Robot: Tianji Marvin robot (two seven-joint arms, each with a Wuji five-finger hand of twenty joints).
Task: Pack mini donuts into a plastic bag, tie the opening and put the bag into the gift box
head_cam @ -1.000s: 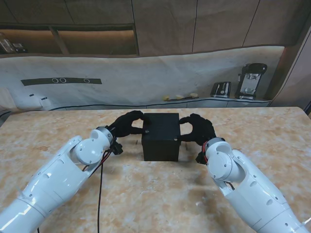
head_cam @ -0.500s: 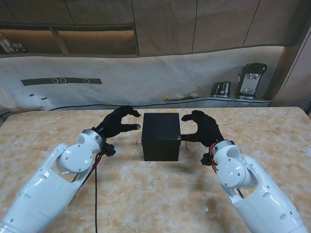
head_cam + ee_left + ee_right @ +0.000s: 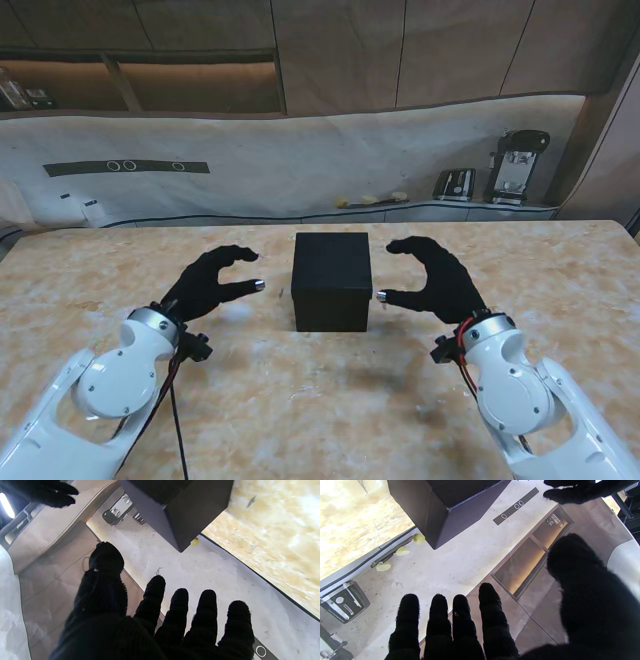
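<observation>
Gift box (image 3: 331,281) black and closed at the middle of our table (image 3: 300,400) — contents hidden, our left hand (image 3: 212,281) and right hand (image 3: 437,279) flanking it, apart from its sides, fingers spread and curved — holding nothing.

Stand cam high, looking down over surface (image 3: 300,400) toward back wall. Both wrist cams close, upside down, looking along fingers (image 3: 155,597) (image 3: 490,605). All three share the black box (image 3: 332,280) (image 3: 180,507) (image 3: 450,507) beyond the fingertips.
</observation>
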